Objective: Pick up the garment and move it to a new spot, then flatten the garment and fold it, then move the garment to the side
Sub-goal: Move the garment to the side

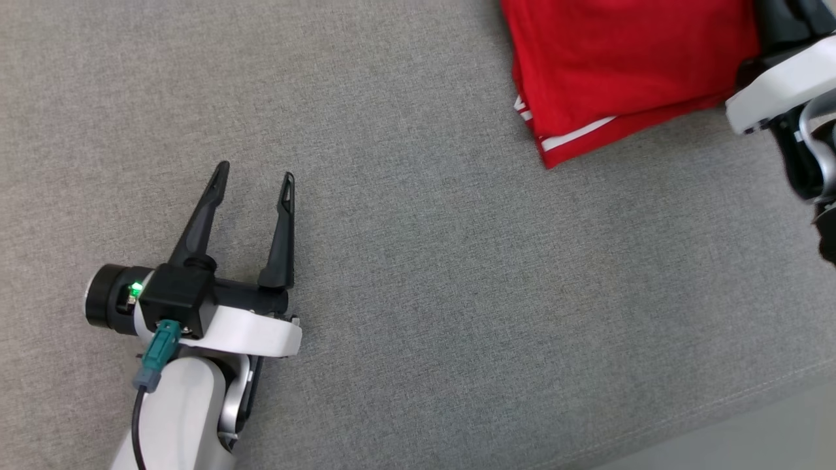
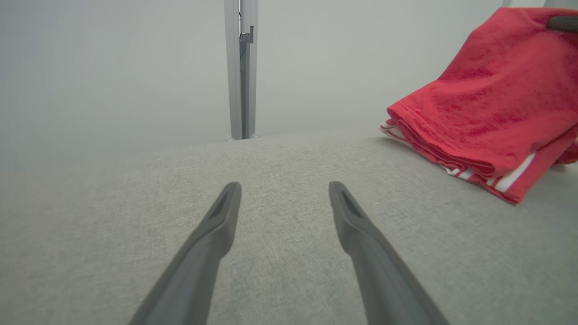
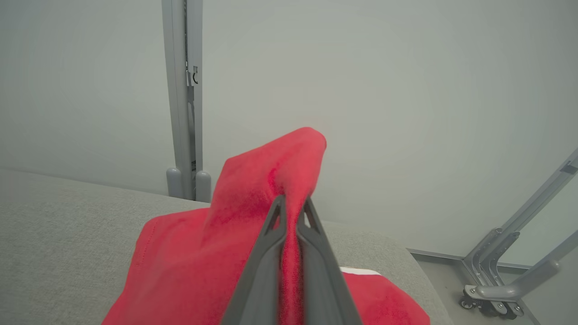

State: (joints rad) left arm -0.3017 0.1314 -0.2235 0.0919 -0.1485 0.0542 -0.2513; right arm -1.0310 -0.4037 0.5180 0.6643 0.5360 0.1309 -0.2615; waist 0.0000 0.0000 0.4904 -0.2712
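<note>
Nearest the robot, the left gripper [image 1: 255, 173] lies low over the grey fabric-covered bench [image 1: 418, 274], its two dark fingers spread wide in a V with nothing between them. From the left wrist view those fingers [image 2: 216, 225] point out across bare grey cloth, and in the head view a green light glows on the wrist behind them.

Further out and over to the right lies the red garment [image 1: 627, 59], folded into a thick stack with white stripes showing along its lower edge. It is well apart from the left gripper, up and to the right of the fingertips. In the left wrist view the garment [image 2: 492, 99] lies on the bench at its near corner, and its far side rises up and off to the right.

The right arm's white wrist shell [image 1: 784, 81] hangs at the garment's right edge. Along the right wrist view, the right gripper [image 3: 293, 201] is pinched tight on a ridge of red cloth, the garment [image 3: 189, 257] pulled up into a peak above the fingertips while the rest drapes down onto the bench.

Beyond the bench's far edge stands a grey metal post [image 3: 183, 90] against a pale wall [image 3: 406, 90], and a wheeled metal frame [image 3: 505, 280] stands on the floor at far right.
</note>
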